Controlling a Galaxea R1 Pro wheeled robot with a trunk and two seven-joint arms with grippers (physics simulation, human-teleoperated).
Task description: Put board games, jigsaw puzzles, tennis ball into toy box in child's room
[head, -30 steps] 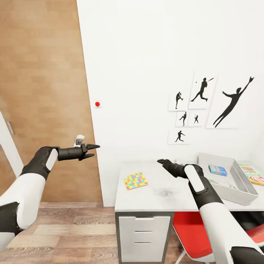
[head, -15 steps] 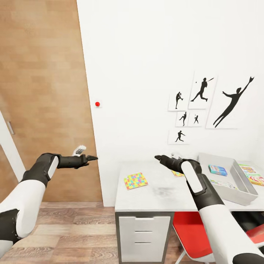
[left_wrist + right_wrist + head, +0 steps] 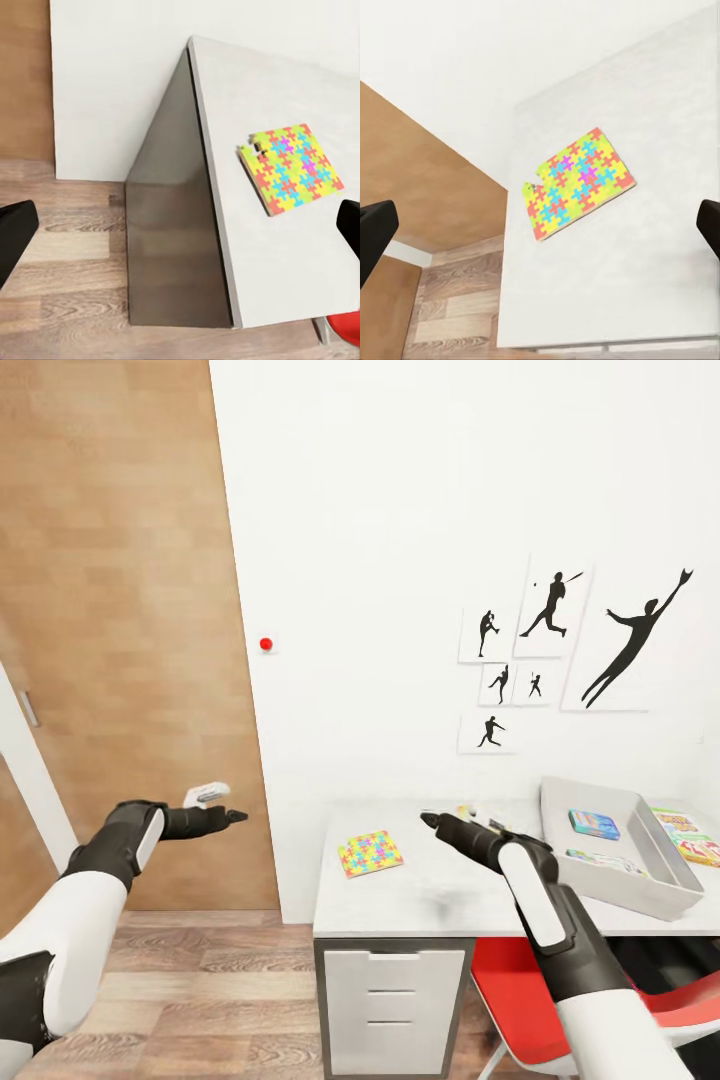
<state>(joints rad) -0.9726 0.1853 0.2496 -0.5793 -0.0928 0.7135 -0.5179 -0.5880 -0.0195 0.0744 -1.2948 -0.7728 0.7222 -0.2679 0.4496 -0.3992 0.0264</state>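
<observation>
One jigsaw puzzle lies flat near the left end of the white table; it is also in the wrist views. The grey toy box stands at the table's right, holding a blue board game and a flat colourful item. One more board game lies just right of the box. My right gripper hovers open over the table, right of the puzzle. My left gripper hangs open in the air left of the table. A yellow sliver behind my right wrist is unclear. The tennis ball and bed are out of view.
White drawers sit under the table's left end, and a red chair is tucked beneath beside them. A wooden door fills the left. The white wall behind the table carries black silhouette posters. Wood floor lies below my left arm.
My left arm has dropped lower and drawn back slightly from the wall. My right gripper has sunk a little toward the table top, and the forearm now covers more of the area behind it.
</observation>
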